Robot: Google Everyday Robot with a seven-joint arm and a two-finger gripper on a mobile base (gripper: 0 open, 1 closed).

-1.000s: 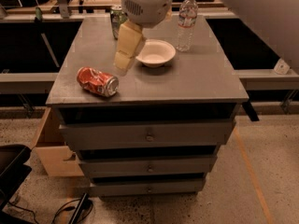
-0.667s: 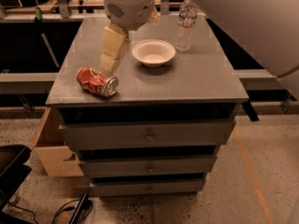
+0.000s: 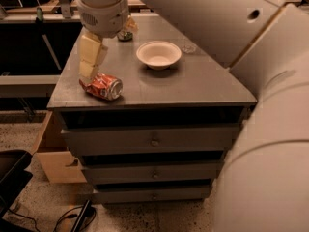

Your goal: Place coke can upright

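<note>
Since the earlier frames the gripper [image 3: 89, 77] has been coming down from beside the bowl [image 3: 159, 54] to the coke can [image 3: 106, 86], and the arm [image 3: 270, 129] is now blocking the right side. The coke can is lying on its side near the cabinet top's [image 3: 193, 88] front-left edge, at 8 o'clock from the bowl. The gripper is covering its 9 o'clock end; it is open. Farther back, at the bowl's 11 o'clock, a green can [image 3: 125, 35] is peeking out from behind the wrist. At 2 o'clock only a clear bottle's base [image 3: 188, 48] is showing.
</note>
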